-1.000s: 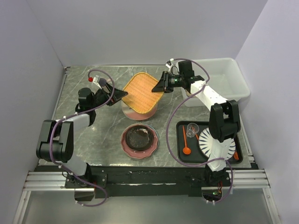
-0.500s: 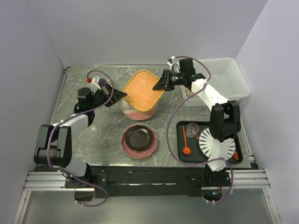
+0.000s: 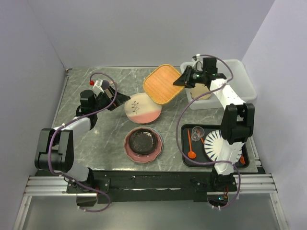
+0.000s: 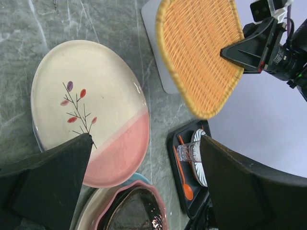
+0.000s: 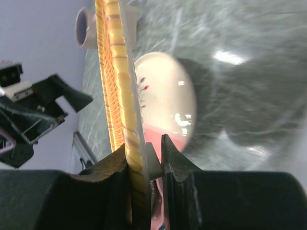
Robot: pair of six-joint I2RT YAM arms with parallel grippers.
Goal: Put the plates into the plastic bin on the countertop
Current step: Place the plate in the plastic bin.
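My right gripper (image 3: 178,82) is shut on the rim of the orange rounded-square plate (image 3: 163,85), which hangs tilted in the air just left of the plastic bin (image 3: 235,76). In the right wrist view the orange rim (image 5: 117,72) runs edge-on between the jaws of that gripper (image 5: 144,148). The pink-and-cream floral plate (image 3: 143,108) lies on the countertop (image 3: 86,96), also below my open left gripper (image 4: 144,141) as a wide plate (image 4: 91,120). A pink-rimmed plate with a black speckled one in it (image 3: 143,143) lies nearer.
A black tray (image 3: 192,165) at the near right holds a striped white plate (image 3: 223,146), a glass (image 3: 196,132) and an orange spoon (image 3: 191,152). A cream shape (image 3: 202,95) shows through the bin's near-left corner. Walls close the table on three sides.
The right gripper has carried the orange plate up and to the right, off the floral plate and toward the bin. The floral plate is now uncovered. The left arm has hardly moved.
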